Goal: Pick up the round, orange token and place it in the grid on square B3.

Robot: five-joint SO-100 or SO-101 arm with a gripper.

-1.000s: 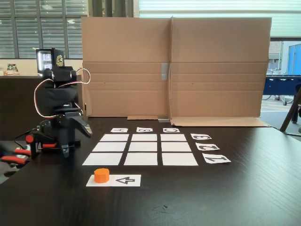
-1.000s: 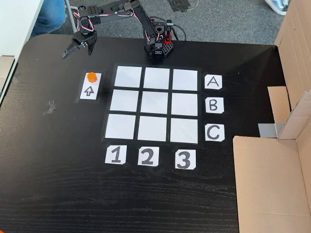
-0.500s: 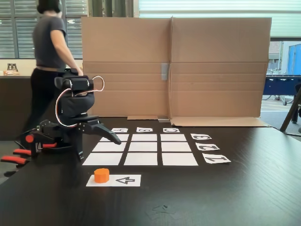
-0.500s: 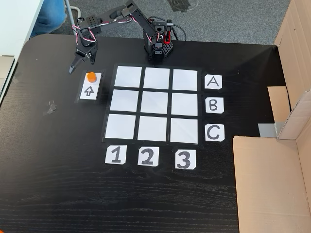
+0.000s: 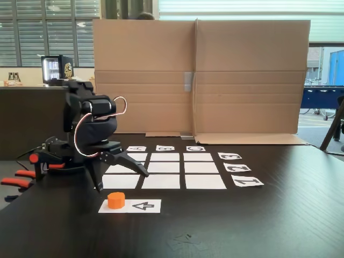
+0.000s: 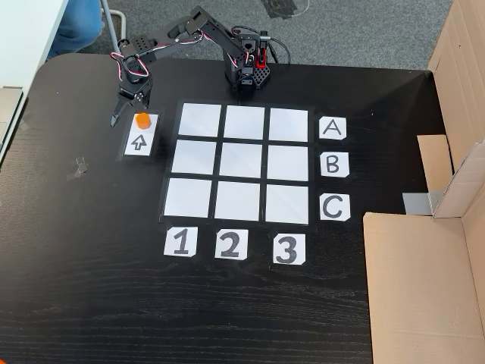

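The orange token [image 5: 116,200] [image 6: 142,120] stands on the end of a white strip printed with a black arrow [image 5: 143,206] [image 6: 139,142], beside the grid [image 5: 163,167] [image 6: 242,161] of nine white squares. Square B3 [image 5: 165,157] [image 6: 288,163] is blank. My gripper [image 5: 122,181] [image 6: 129,115] hangs open just above and behind the token, with both fingers still behind it and neither touching it.
The arm's base [image 6: 246,72] sits at the table's far edge in the view from above. A tall cardboard wall [image 5: 199,75] [image 6: 424,280] closes off one side. Red clamps [image 5: 16,180] grip the table edge. A scrap of tape [image 6: 78,164] lies on the dark tabletop.
The gripper has swung in from the table's outer corner and come down towards the token, staying open. A person who walked behind the arm has passed behind the cardboard.
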